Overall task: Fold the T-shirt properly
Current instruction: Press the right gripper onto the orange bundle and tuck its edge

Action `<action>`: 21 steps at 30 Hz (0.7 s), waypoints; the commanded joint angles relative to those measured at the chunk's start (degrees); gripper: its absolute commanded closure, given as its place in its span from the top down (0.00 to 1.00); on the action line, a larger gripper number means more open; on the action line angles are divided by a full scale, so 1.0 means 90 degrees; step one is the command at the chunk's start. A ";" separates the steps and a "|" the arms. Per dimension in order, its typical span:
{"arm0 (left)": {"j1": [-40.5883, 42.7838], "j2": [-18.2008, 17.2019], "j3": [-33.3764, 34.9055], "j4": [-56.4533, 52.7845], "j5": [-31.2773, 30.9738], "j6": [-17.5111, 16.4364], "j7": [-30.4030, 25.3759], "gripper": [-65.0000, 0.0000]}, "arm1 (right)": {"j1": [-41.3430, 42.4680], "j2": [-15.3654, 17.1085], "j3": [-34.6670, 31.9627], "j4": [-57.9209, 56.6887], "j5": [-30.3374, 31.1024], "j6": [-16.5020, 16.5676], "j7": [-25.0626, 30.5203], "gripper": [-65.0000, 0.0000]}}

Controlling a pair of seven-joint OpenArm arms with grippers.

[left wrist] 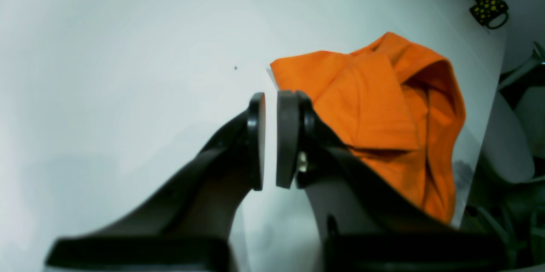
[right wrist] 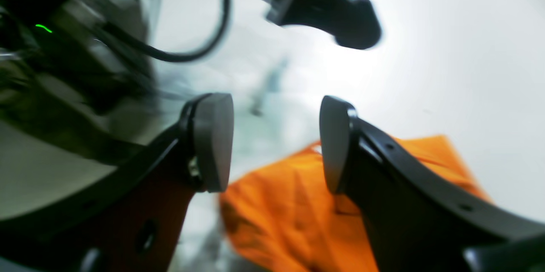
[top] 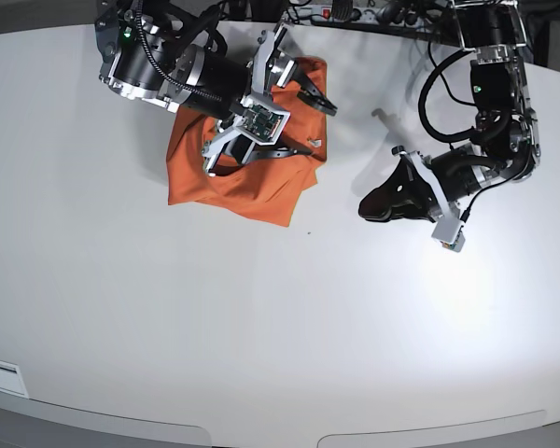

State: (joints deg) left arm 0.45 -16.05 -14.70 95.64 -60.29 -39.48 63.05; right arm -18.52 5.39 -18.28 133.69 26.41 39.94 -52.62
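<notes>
- Up at the far side of the white table [top: 261,336] lies the T-shirt [top: 229,182], a bunched, partly folded orange heap with several layers overlapping; the base view shows it towards that view's left.
- Directly over the heap hangs the right gripper [top: 303,117], its jaws spread wide with clear air between the grey pads [right wrist: 213,140]; the right wrist view shows orange cloth beneath and beyond them, nothing pinched.
- Well apart from the shirt, on the other side of the table, sits the left gripper [top: 373,207], well above bare tabletop.
- Its pads [left wrist: 287,136] stand nearly together, only a thin slit between them, and no cloth is in that slit; the shirt lies beyond the fingers in the left wrist view.
- One container shows: a dark mug [left wrist: 489,7] with yellow spots, at the table's far edge in the left wrist view. What it holds cannot be told from this angle.
</notes>
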 commanded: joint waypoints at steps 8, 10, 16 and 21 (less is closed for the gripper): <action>-0.0104 -0.0267 -0.0049 0.0112 -0.0311 -0.0057 -0.0095 0.11 | 0.0619 0.0039 -0.0012 -0.0899 -0.0486 0.0006 0.0775 0.42; -0.0104 -0.0340 -0.0049 0.0112 -0.0311 -0.0057 -0.0107 0.11 | 0.0799 0.0039 -0.0012 -0.1297 -0.0437 0.0006 0.0777 0.42; -0.0104 -0.0406 -0.0214 0.0112 -0.0316 -0.0057 -0.0119 0.11 | 0.1093 0.0039 -0.0012 -0.1707 -0.0444 0.0006 0.0777 0.30; -0.0104 -0.0408 -0.0396 0.0112 -0.0359 -0.0057 -0.0141 0.11 | 0.1090 0.0041 -0.0012 -0.1707 -0.0447 0.0006 0.0772 0.00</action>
State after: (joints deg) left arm 0.32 -19.00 -17.85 95.64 -61.76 -39.48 63.00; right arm -9.37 5.87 -18.35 117.56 21.43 39.92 -47.35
